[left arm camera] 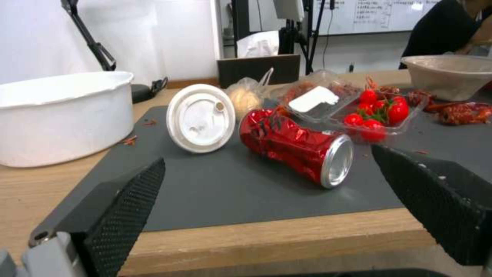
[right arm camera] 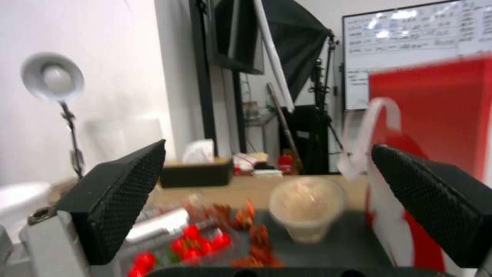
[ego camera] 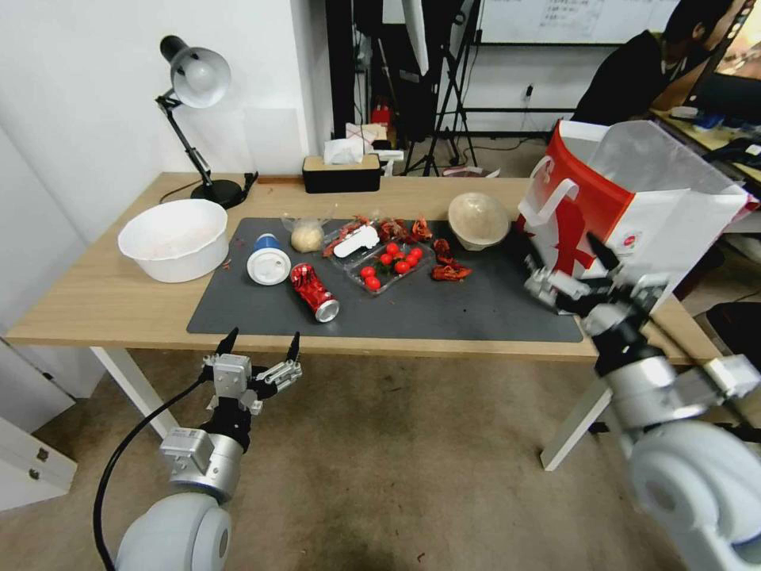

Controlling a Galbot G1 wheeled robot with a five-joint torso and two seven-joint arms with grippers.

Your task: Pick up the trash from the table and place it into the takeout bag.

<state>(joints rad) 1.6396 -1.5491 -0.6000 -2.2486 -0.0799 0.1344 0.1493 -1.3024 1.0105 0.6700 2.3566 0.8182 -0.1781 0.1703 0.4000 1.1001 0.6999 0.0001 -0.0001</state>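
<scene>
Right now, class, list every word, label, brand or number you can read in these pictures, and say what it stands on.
No text can be read here.
Takeout bag: small round red logo, too small to read.
Red drink can: crumpled, no brand legible.
Whiteboard: lines of writing, too blurred to read.
Blue cup's white lid: no print visible.

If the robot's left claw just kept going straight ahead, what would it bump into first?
Probably the red drink can. The left gripper hangs open just off the table's near edge, and the crushed can lies on its side on the grey mat, about centred between the fingers. Depth is hard to judge.
</scene>
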